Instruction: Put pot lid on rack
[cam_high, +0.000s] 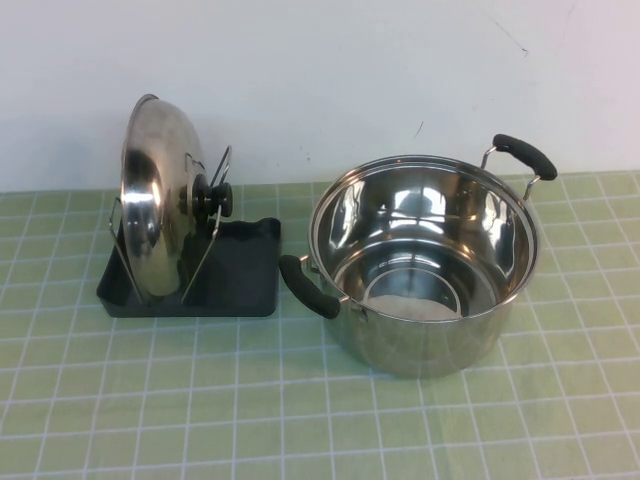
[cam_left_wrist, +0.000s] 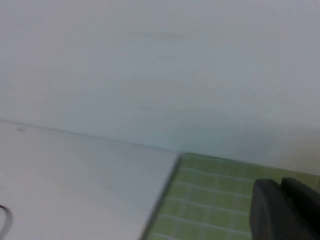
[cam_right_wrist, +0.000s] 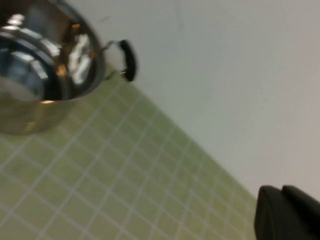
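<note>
The pot lid (cam_high: 155, 200) stands on edge in the rack (cam_high: 245, 285), its knob (cam_high: 215, 197) facing the pot (cam_high: 420, 262). Only a narrow gap separates the rack from the pot's near handle (cam_high: 305, 287). The front of the green mat (cam_high: 300, 420) lies open. The left gripper (cam_left_wrist: 287, 210) and right gripper (cam_right_wrist: 287, 212) are high in the air, away from both.

The pot lid (cam_high: 155, 195) stands on edge in the rack (cam_high: 240, 285), leaning between the upright wire loops (cam_high: 212, 225), its black knob (cam_high: 216, 197) facing the pot. The rack sits on the green checked mat (cam_high: 200, 400) at the left. Just beside it on the right stands the open steel pot (cam_high: 425, 265), one black handle (cam_high: 305, 287) near the rack's corner, the other handle (cam_high: 525, 155) toward the white wall (cam_high: 350, 70). Neither gripper appears in this view.
</note>
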